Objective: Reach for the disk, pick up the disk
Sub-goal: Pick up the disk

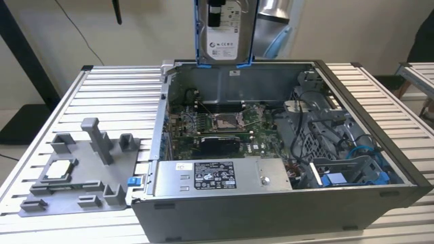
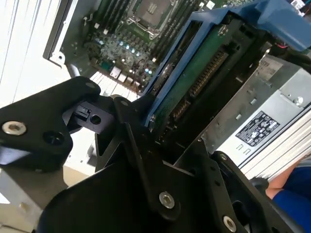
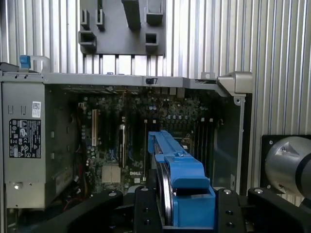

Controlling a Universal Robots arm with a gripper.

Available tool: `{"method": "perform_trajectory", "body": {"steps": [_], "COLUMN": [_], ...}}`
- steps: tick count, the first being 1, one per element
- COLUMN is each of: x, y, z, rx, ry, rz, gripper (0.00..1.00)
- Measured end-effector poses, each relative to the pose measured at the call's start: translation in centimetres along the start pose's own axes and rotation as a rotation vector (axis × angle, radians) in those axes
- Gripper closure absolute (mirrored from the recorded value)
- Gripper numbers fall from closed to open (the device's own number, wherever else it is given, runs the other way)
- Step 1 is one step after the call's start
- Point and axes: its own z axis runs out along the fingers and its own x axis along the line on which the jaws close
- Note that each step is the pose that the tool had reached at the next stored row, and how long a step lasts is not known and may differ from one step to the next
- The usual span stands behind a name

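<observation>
Gripper [image 3: 182, 213]: black linkage jaws clamped on either side of the disk [image 3: 177, 179], seen closest in both wrist views.

Disk: held edge-on between the jaws, its blue side frame [image 2: 233, 19] and green circuit board facing the second wrist view; in the exterior view it hangs upright above the far wall of the computer case [image 1: 379, 188], label toward the camera, clear of the case interior.

Computer case: lying open on the slatted metal worktop [image 1: 109, 91]. Inside, the motherboard [image 1: 217, 127] with its processor socket at centre, the long grey power supply box [image 1: 217, 175] with a sticker along the near wall, and a blue-trimmed drive bay [image 1: 346, 175] at the exterior view's right, apparently vacant, though cables obscure it.

Grey fixture tray [image 1: 78, 175]: on the worktop at the exterior view's left, beside the case, carrying a small pale square chip [image 1: 60, 168].
</observation>
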Motion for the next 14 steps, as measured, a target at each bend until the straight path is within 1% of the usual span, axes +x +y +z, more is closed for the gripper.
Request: {"method": "perform_trajectory", "body": {"steps": [14], "x": [0.01], "y": [-6.03], "z": [-0.10], "rx": [-0.0013], "ry": [0.0000], "rz": [0.000], "gripper": [1.00]}}
